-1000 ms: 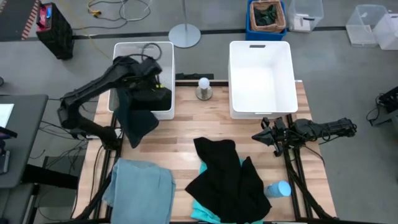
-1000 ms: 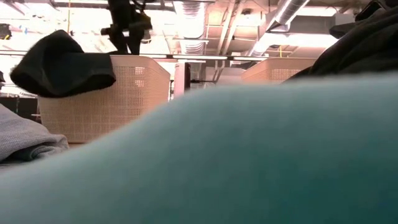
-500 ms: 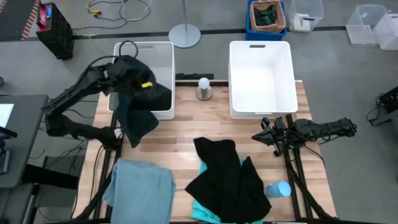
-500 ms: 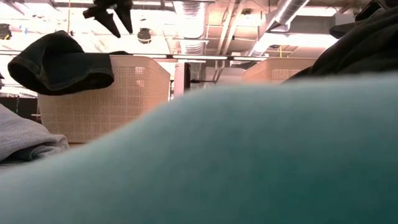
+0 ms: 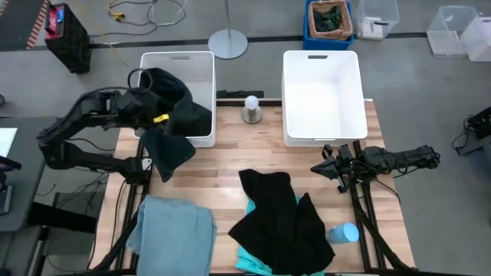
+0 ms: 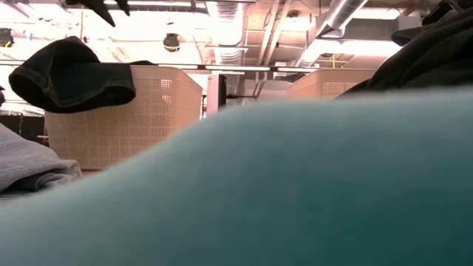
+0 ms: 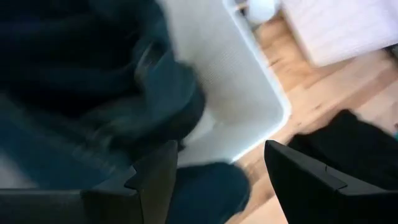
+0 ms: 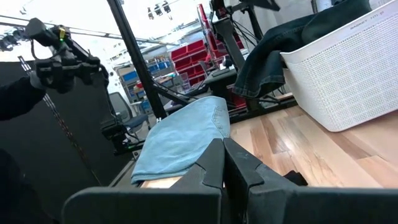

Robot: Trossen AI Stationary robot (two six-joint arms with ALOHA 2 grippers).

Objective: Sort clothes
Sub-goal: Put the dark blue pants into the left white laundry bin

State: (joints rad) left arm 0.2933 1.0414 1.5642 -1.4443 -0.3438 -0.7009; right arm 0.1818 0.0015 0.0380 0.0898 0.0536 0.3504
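Over the left bin's (image 5: 201, 63) nine-o'clock rim, the left gripper (image 5: 136, 107) hangs partly open, empty; the teal-green garment (image 5: 170, 115) is delivered but spilling out. Next likely calls for fetching the black garment (image 5: 280, 218). The right gripper (image 5: 328, 165), fingers together, waits.

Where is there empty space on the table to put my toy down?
Bare wood shows between the dark teal-green garment draped over the left bin and the black garment. The right bin is empty too. The front edge is crowded: the grey-blue garment, the black one, and the turquoise garment.
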